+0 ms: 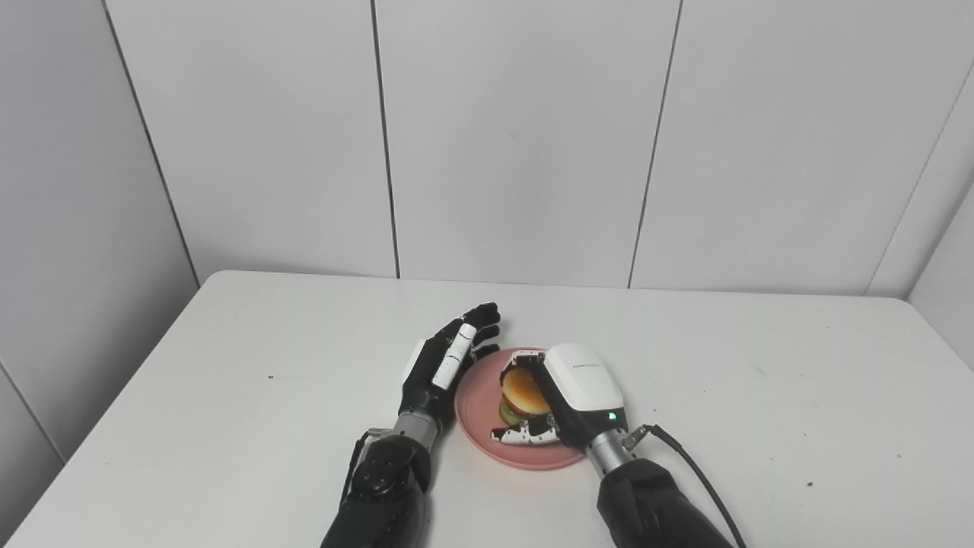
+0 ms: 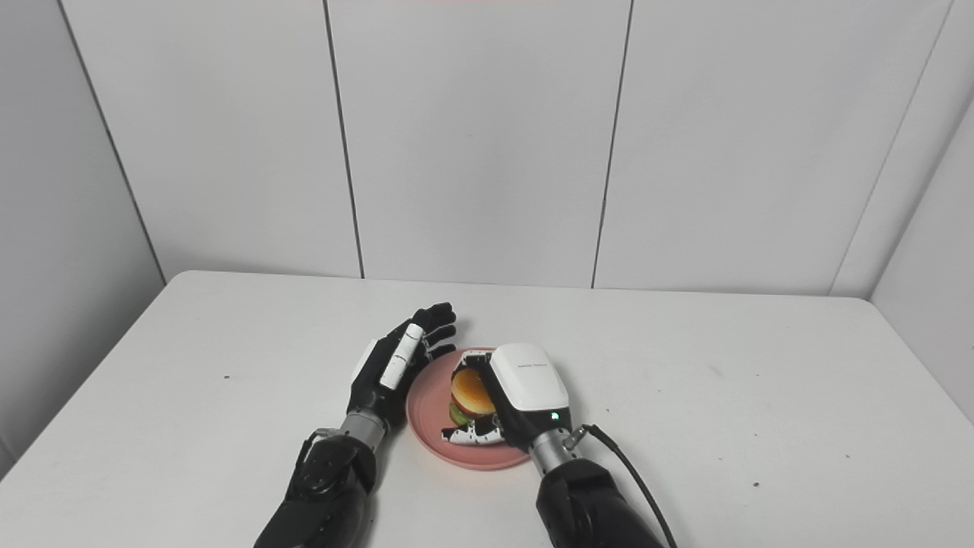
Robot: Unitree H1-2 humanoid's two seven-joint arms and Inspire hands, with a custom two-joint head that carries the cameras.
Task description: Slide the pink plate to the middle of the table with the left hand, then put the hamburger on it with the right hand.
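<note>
A pink plate lies on the white table near the front middle. A hamburger with a tan bun and green lettuce is over the plate, held in my right hand, whose fingers and thumb wrap around it. Whether the burger rests on the plate or hovers just above it I cannot tell. My left hand is open with fingers stretched out, standing on its edge right beside the plate's left rim. The same scene shows in the right eye view, with the plate and hamburger.
The white table is backed by grey wall panels on all sides. A black cable runs from my right wrist toward the front edge.
</note>
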